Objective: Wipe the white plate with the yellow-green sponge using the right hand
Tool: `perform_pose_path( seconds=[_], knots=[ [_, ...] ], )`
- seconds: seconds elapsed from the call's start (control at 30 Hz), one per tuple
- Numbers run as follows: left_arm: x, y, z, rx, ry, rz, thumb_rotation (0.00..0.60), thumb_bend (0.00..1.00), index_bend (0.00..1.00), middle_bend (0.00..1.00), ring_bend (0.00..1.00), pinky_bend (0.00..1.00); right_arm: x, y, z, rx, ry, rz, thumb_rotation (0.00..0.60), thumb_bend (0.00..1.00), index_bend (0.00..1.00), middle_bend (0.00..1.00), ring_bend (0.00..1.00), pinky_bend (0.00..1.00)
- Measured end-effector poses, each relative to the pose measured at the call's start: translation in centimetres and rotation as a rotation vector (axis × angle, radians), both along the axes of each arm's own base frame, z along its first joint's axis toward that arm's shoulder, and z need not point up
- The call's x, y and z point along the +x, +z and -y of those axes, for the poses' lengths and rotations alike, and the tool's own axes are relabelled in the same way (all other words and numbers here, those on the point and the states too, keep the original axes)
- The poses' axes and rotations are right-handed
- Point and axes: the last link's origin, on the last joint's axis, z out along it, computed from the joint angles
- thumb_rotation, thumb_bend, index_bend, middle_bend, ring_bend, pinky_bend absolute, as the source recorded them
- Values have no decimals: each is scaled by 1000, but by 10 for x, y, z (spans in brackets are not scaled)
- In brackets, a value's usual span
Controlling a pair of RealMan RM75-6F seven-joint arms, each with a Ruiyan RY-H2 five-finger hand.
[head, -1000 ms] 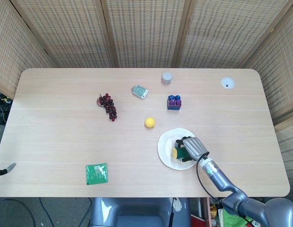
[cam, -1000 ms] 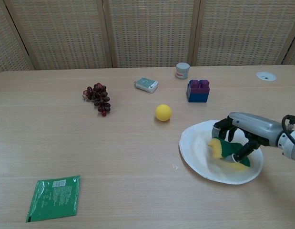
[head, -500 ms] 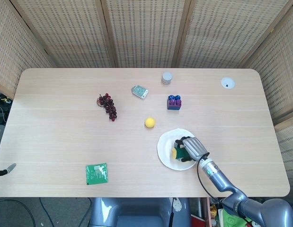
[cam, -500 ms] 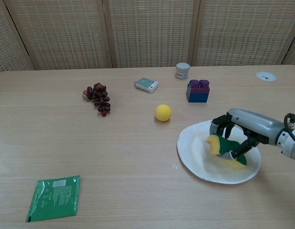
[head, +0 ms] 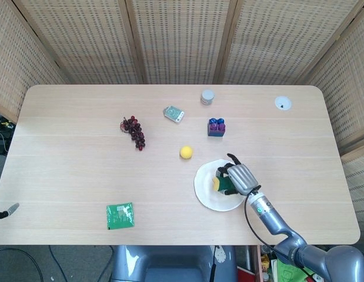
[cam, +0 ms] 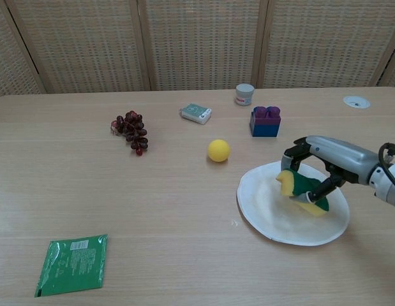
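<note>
Chest view: right hand [cam: 325, 169] is gripping the yellow-green sponge [cam: 299, 189], fingers curled around it, holding it over the far-right part of the white plate [cam: 274, 213]. Cannot tell if the sponge's lower edge is touching the plate or sitting just above it. Forearm is coming in from the right edge of the frame.

Head view: same right hand [head: 239, 178] is sitting over the right half of the plate [head: 205, 191], sponge [head: 219, 183] showing under the fingers. Plate is lying toward the near edge of the surface [head: 70, 170], right of centre.

Left hand: only a thin tip [head: 6, 210] is poking in at the left frame edge, off the surface; cannot tell its finger state.

Rest of the surface:
- yellow ball [cam: 218, 150] sitting just beyond the plate's far-left rim, not touching
- blue and purple block [cam: 265, 121] further toward the far edge, behind the plate
- small capped jar [cam: 244, 94] near the far edge
- small pale green box [cam: 196, 113] left of the jar
- bunch of dark grapes [cam: 131, 131] left of centre
- green sachet [cam: 71, 264] lying flat by the near-left corner
- white round inset [cam: 357, 101] toward the far-right corner
</note>
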Motion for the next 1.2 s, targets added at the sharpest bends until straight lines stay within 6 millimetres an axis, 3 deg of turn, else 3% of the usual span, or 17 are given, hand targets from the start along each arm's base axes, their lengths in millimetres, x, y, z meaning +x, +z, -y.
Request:
perform_pose_path(
  seconds=[0.63,1.2],
  knots=[
    [0,-2,0,-10,2,-1,600,0,0,0,0,0,-18,-16,-4,29,-40,-32,600,302,523,574,382,30],
    [1,-1,1,-11,-5,7,600,0,0,0,0,0,18,-5,9,16,-24,97,600,322,534,583,382,30]
  ],
)
